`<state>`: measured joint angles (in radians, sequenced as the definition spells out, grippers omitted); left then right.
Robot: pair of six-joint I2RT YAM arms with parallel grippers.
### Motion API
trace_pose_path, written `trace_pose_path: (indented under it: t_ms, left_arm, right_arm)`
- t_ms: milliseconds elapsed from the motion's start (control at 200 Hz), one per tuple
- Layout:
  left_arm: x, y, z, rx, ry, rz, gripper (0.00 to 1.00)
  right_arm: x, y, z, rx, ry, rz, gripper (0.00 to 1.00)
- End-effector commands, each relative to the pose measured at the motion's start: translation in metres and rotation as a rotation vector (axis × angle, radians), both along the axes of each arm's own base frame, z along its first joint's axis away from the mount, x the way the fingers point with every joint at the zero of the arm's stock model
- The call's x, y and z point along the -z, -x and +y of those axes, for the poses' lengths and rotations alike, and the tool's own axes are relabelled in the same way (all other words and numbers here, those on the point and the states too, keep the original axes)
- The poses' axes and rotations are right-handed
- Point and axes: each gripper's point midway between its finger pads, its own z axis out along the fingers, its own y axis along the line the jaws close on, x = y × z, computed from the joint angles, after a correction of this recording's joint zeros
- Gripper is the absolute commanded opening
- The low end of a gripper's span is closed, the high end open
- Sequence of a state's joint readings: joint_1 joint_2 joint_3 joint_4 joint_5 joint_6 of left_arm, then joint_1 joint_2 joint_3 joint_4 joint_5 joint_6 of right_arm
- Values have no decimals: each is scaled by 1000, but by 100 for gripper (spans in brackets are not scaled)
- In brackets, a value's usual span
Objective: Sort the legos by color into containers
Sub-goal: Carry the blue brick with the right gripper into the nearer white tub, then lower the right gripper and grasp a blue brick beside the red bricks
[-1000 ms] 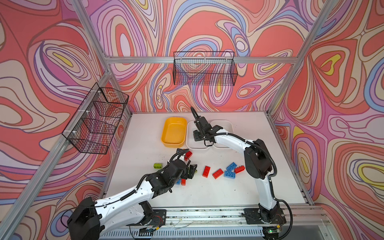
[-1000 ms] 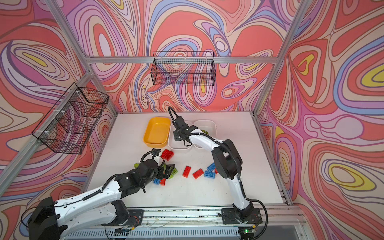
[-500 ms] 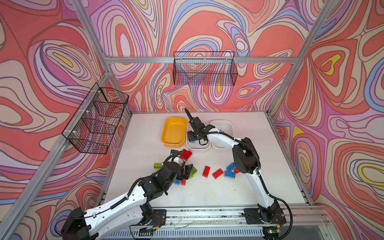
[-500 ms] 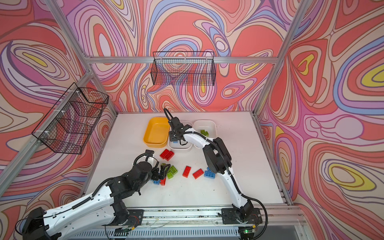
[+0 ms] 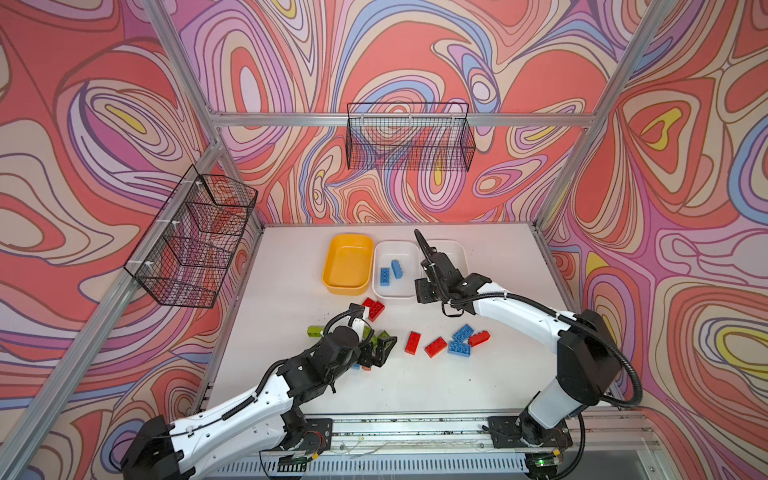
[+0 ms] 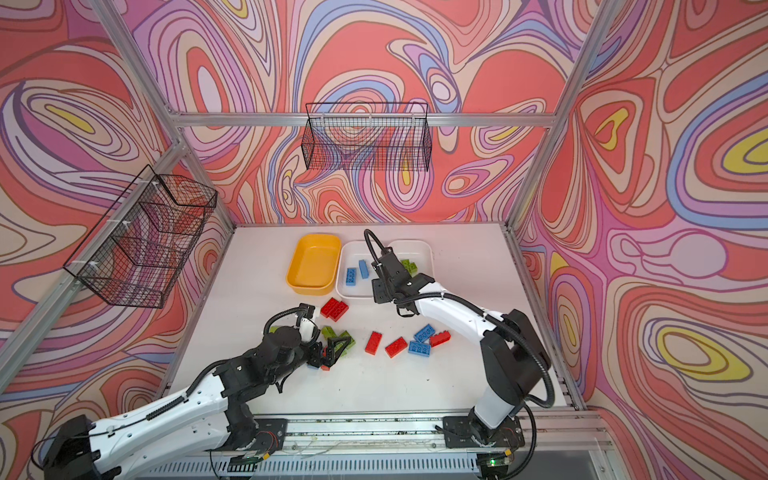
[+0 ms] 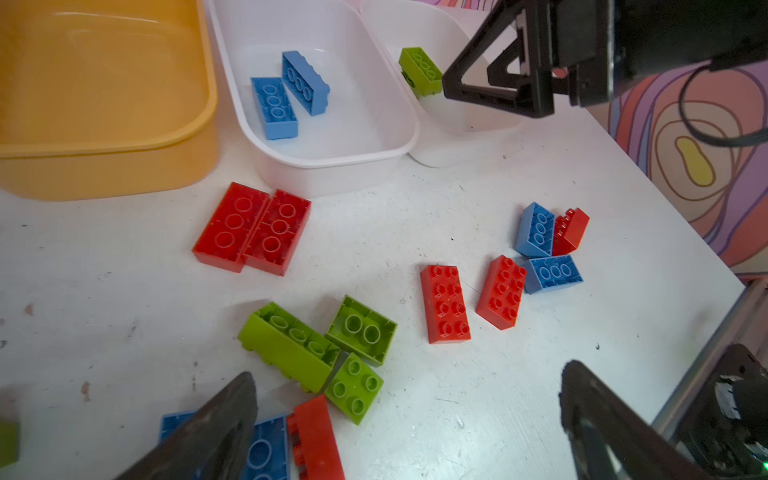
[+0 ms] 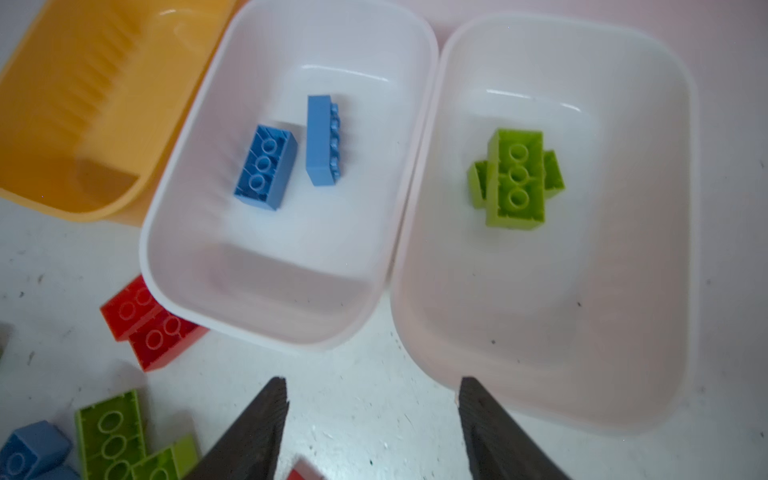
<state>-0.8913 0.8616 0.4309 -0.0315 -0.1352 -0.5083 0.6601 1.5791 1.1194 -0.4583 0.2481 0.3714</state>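
Pulled back since half a second ago: right claw (image 8: 372,384), off the middle tub (image 8: 291,270), jaws apart, empty. Two blue bricks (image 8: 266,166) lie in that tub; I judge a drop made. Left claw (image 7: 407,370) gapes wide above loose green bricks (image 7: 291,349), set for a pick.

Right gripper (image 8: 372,388): jaws parted, formerly closed; withdrawn from above middle white tub (image 8: 270,291) toward lower right in both top views.

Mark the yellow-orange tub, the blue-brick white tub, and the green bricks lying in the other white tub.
yellow-orange tub (image 5: 348,262), in a top view, bare floor.
blue-brick white tub (image 8: 291,266), right wrist view, bare floor.
green bricks (image 8: 517,178), right wrist view, upper brick's middle.
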Motion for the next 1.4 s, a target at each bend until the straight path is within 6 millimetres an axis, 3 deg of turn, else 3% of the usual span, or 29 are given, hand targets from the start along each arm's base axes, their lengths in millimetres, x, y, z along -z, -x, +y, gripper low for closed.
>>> trace_pose_path:
  t_ms: [0, 195, 401, 501, 831, 1047, 1392]
  left_arm:
    - [-6, 4, -24, 66, 73, 24, 100]
    - [-6, 9, -43, 95, 92, 43, 100]
    - [-5, 16, -39, 68, 95, 33, 100]
    - [-6, 19, -35, 62, 101, 28, 100]
    - [-4, 20, -19, 35, 82, -7, 100]
    - [6, 21, -10, 11, 76, -14, 100]
    - [6, 21, -1, 3, 57, -56, 100]
  right_arm:
    - [18, 21, -35, 95, 35, 8, 74]
    - [43, 49, -58, 119, -31, 68, 78]
    - [60, 57, -74, 155, -25, 95, 78]
    - [72, 59, -80, 177, -37, 130, 89]
    - [95, 67, -82, 201, -99, 200, 90]
    - [99, 75, -84, 216, -104, 231, 88]
    - [104, 86, -83, 222, -108, 283, 88]
